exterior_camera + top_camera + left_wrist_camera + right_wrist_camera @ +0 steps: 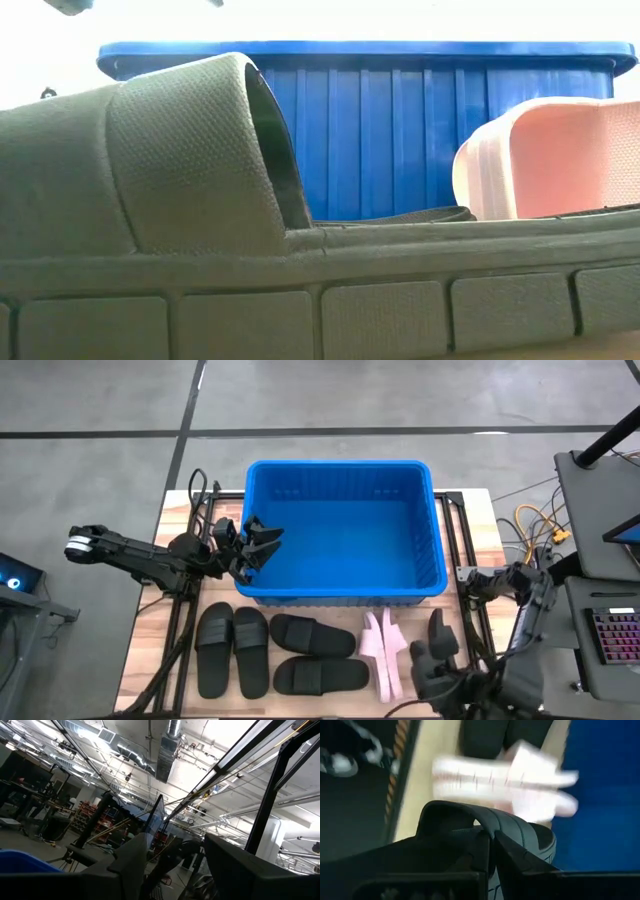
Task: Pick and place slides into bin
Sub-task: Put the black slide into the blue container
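The blue bin [340, 530] stands at the middle back of the table. Two black slides [233, 652] lie side by side at the near left, and two more [315, 656] lie crosswise beside them. The pink pair [384, 652] lies to their right. In the low view, a black slide [200, 200] and a pink slide [550, 160] show in front of the bin [400, 120]. My left gripper [258, 540] is open and empty over the bin's near left corner. My right gripper [436, 656] is at the near right, shut on another black slide [437, 628]. My right gripper pinches the black slide [485, 822] between its two fingers, which close on a thin part of it [491, 837] beside the arched strap. The fingers themselves hide which part that is. The slide is turned on its edge, its ribbed sole [540, 845] to one side.
Black frame rails run along both sides of the wooden table [150, 660]. A bench with cables and a keyboard [600, 630] stands just beyond the right edge. The bin's inside [350, 520] holds nothing.
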Robot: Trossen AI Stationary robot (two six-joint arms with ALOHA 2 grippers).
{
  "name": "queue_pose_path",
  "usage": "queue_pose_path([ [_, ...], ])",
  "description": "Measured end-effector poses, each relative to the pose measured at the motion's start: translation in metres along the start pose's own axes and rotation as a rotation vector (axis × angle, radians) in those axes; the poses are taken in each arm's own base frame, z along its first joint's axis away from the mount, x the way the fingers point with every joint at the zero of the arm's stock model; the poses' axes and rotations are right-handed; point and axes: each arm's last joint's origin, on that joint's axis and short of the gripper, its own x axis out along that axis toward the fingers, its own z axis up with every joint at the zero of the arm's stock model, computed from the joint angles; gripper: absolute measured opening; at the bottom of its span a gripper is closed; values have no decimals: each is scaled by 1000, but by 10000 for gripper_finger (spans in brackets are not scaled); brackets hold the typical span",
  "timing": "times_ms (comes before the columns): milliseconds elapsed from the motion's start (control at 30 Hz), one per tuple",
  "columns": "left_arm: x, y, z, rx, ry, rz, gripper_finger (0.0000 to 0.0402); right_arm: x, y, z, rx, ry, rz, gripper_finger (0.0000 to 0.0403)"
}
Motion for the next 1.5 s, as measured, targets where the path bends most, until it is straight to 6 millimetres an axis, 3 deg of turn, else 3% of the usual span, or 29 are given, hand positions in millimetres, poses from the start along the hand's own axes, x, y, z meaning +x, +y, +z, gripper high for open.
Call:
queue_pose_path([
  [300, 0, 0, 0, -17, 0, 1, 185, -57, -34, 8, 61, -268, 1, 12],
  [467, 0, 0, 0, -17, -1, 1, 185, -74, -54, 7, 150, -401, -71, 12],
  [633, 0, 0, 0, -18, -1, 1, 185, -90, -90, 3, 306, -501, -125, 12],
  [900, 0, 1, 0, -18, -10, 23, 185, -110, -139, -11, 379, -695, -373, 12],
  [1133, 0, 1, 1, -17, -19, 45, 185, -107, -168, -32, 425, -704, -455, 12],
  [1500, 0, 4, 2, 54, -54, 146, 185, -73, -211, -88, 589, -694, -587, 12],
])
